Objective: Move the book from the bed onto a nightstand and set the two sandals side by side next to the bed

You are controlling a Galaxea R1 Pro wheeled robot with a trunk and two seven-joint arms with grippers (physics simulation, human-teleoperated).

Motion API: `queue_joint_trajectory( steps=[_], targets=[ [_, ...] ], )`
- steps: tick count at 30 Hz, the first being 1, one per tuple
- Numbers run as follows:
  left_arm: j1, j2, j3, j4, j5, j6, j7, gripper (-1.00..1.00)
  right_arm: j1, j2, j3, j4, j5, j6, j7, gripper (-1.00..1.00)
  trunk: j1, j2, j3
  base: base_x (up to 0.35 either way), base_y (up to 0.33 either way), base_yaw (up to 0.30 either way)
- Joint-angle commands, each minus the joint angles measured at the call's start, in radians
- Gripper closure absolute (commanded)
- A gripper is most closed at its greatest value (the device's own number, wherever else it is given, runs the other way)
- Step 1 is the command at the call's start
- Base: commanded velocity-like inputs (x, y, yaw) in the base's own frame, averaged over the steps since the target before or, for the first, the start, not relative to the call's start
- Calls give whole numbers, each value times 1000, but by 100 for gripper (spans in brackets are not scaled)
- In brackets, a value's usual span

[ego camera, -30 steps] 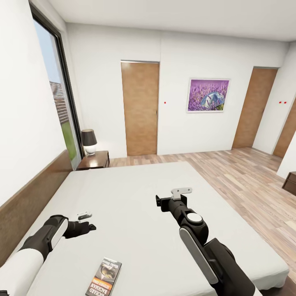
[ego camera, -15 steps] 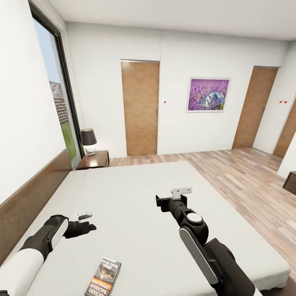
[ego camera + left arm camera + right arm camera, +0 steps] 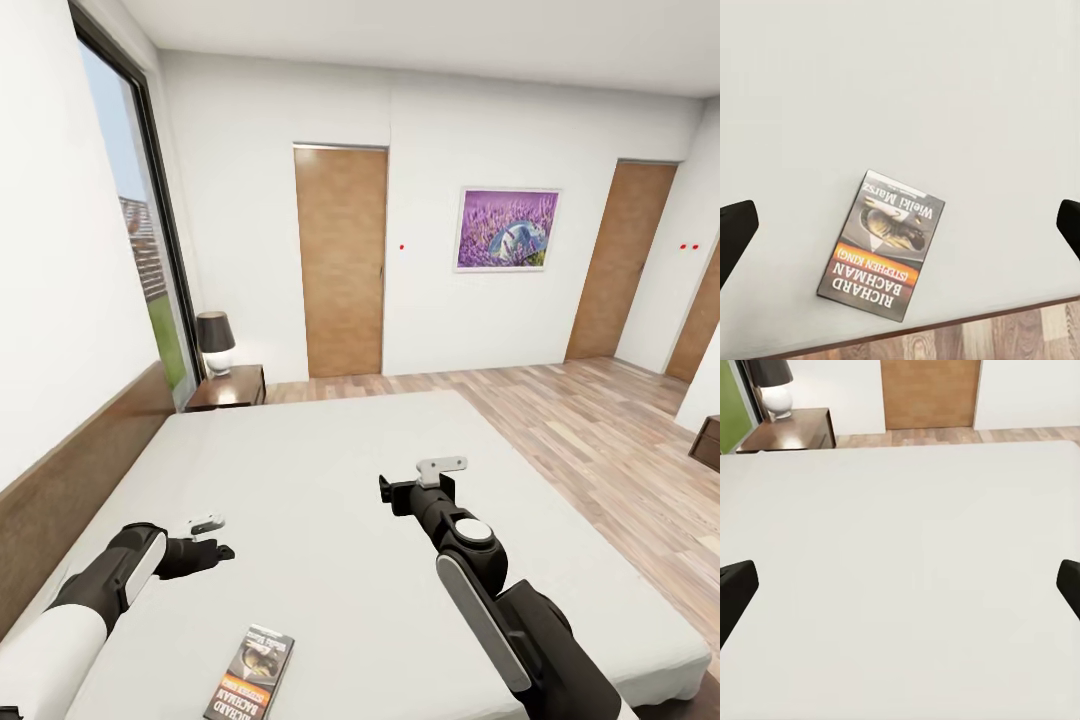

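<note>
The book (image 3: 252, 672) lies flat on the pale mattress of the bed (image 3: 330, 470), near its front edge and face up. In the left wrist view the book (image 3: 883, 244) sits close to the mattress edge, with wood floor beyond. My left gripper (image 3: 214, 541) hovers over the bed just beyond the book, open, its dark fingertips (image 3: 735, 234) wide apart. My right gripper (image 3: 388, 492) hangs open over the middle of the mattress, fingertips (image 3: 736, 585) spread and holding nothing. A nightstand (image 3: 230, 387) stands at the bed's far left corner. The two sandals are out of view.
A dark-shaded lamp (image 3: 216, 343) stands on the nightstand. The dark headboard (image 3: 70, 480) runs along the left wall under a tall window (image 3: 130, 230). Brown doors (image 3: 341, 262) and a lavender picture (image 3: 506, 231) line the far wall. Plank floor (image 3: 600, 440) lies to the right, with a dark cabinet (image 3: 706, 444) at its edge.
The whole head view has shifted very slightly, so the camera has moved a little. Both arms and the book keep their places.
</note>
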Motion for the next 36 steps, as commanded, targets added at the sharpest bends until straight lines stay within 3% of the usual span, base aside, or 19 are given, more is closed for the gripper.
queue_joint_trajectory(
  steps=[1, 30, 36],
  targets=[
    [-1, 1, -1, -1, 3, 4, -1, -100, -1, -1, 2, -1, -10, 2, -10, -100, 4, -9, -5, 0, 0, 0],
    [-1, -3, -1, -1, 3, -3, 0, -100, -1, -3, 2, -1, -10, 2, -10, -100, 115, -212, -96, 0, 0, 0],
    [-1, -4, 0, 0, 3, -30, -1, -100, 0, -4, 2, -1, -10, 2, -10, -100, 138, -254, -115, 0, 0, 0]
  ],
)
